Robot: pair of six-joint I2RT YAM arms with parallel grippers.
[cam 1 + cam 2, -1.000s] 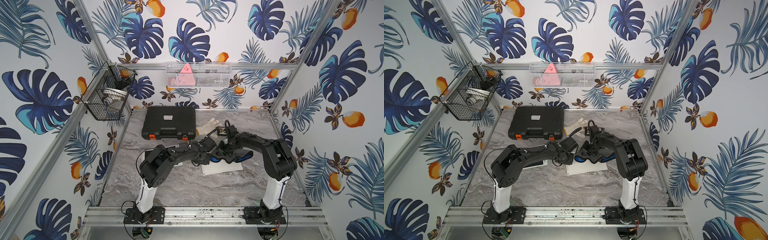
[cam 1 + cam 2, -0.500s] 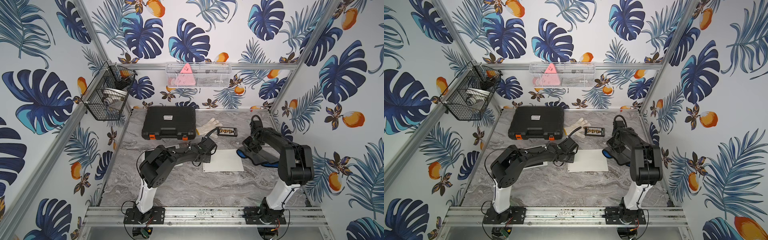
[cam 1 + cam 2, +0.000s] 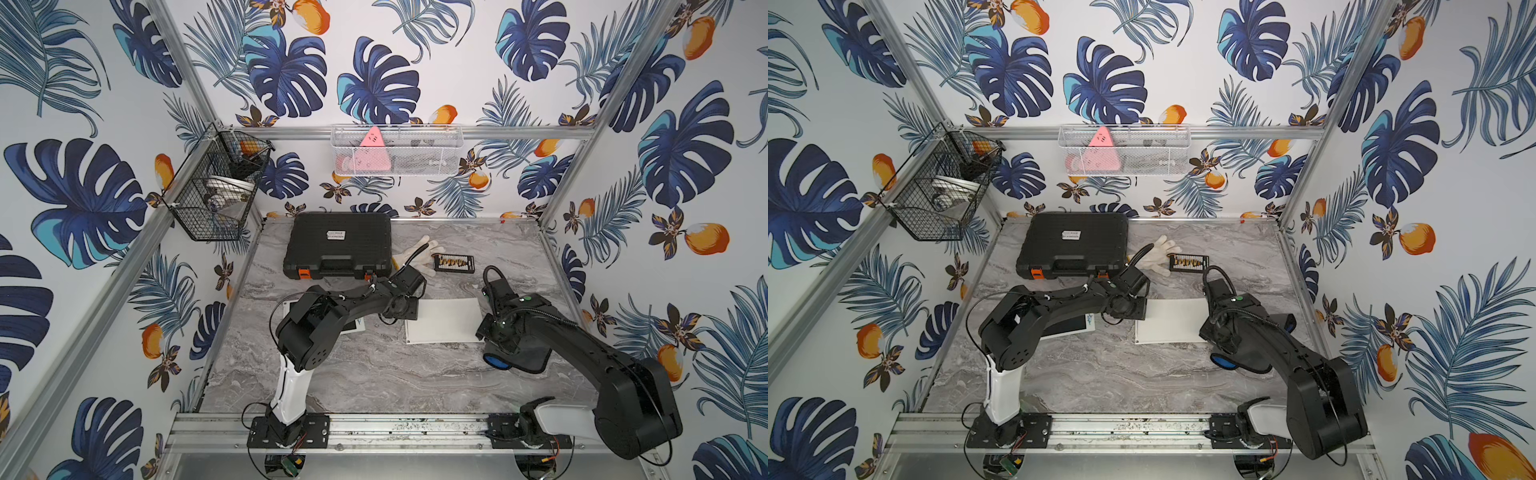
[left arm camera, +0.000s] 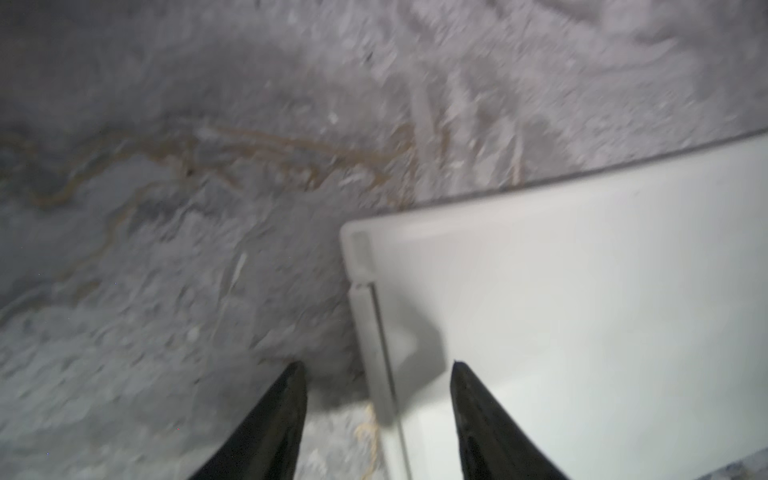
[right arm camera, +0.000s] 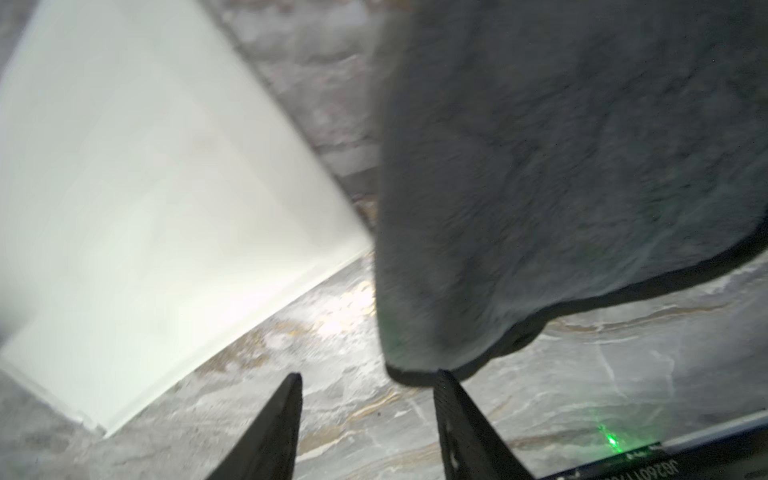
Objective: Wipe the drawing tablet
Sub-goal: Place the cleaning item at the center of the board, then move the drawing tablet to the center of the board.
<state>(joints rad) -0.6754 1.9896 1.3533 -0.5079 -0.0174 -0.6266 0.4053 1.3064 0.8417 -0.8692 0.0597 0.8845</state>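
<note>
The drawing tablet (image 3: 444,320) is a white slab lying flat mid-table, also visible in the left wrist view (image 4: 582,311) and the right wrist view (image 5: 145,208). My left gripper (image 4: 377,365) is open and straddles the tablet's left edge, one finger over the marble and one over the white surface. A dark grey cloth (image 3: 530,357) with a blue rolled end lies on the table just right of the tablet. My right gripper (image 5: 369,372) is open over bare marble, with the cloth's (image 5: 561,187) hem beside one fingertip and nothing between the fingers.
A black tool case (image 3: 338,245), a white glove (image 3: 417,255) and a small black bit holder (image 3: 454,263) lie at the back. A flat card (image 3: 353,326) lies under the left arm. A black wire basket (image 3: 216,187) and a white one (image 3: 397,151) hang on the walls.
The right arm carried the cloth off the tablet to its right side and let it go. Both grippers have opened, and the left arm has barely moved.
</note>
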